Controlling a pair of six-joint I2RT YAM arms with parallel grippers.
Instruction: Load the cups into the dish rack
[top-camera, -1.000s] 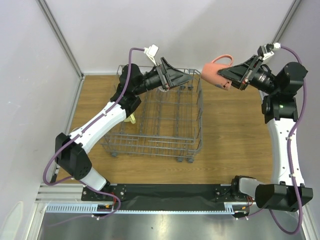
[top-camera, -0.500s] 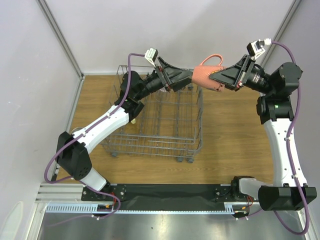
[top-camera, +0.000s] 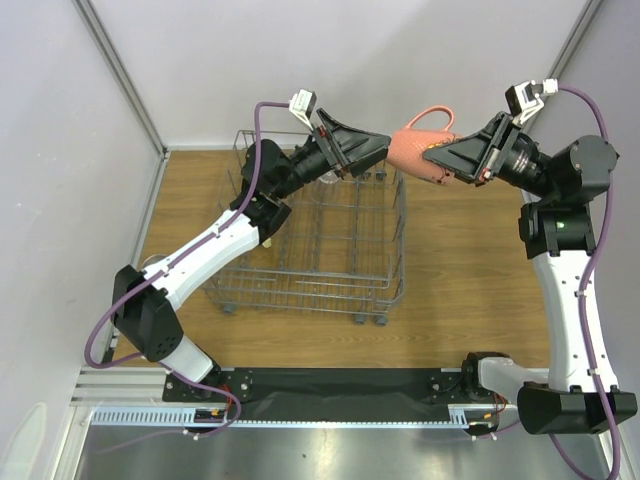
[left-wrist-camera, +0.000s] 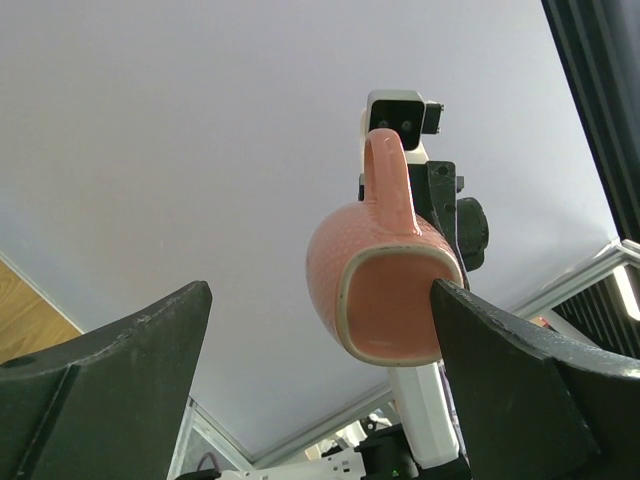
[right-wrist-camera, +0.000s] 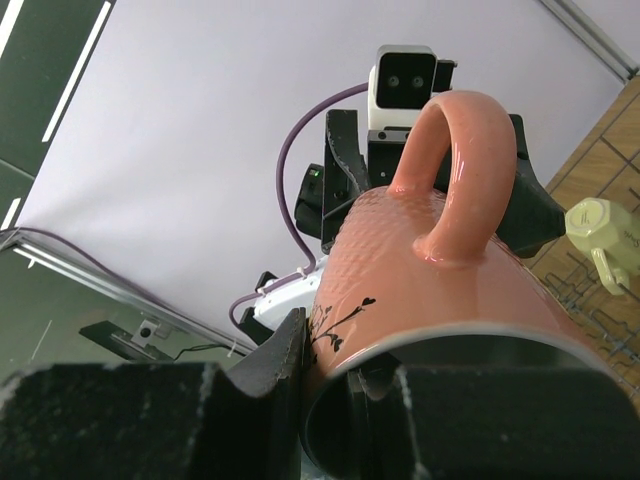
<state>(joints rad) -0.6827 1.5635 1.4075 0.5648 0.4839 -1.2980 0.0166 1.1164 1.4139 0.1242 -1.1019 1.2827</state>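
A salmon pink cup (top-camera: 415, 150) with a handle hangs in the air above the far right corner of the dish rack (top-camera: 402, 240). My right gripper (top-camera: 447, 160) is shut on the cup's rim, with one finger inside the cup (right-wrist-camera: 450, 270) and one outside. My left gripper (top-camera: 378, 150) is open and points at the cup's base from the left. In the left wrist view the cup (left-wrist-camera: 385, 290) sits between the wide-apart tips of the left gripper (left-wrist-camera: 320, 290), nearer the right finger, and neither finger grips it. The right gripper (right-wrist-camera: 330, 375) stays clamped on the rim.
A pale yellow cup (right-wrist-camera: 605, 230) lies in the dish rack near its left side, partly hidden under the left arm (top-camera: 265, 238). The grey wire rack stands mid-table. White walls close in the back and both sides.
My right gripper has carried the pink cup left, towards the rack's far corner. The left gripper has shifted only a little.
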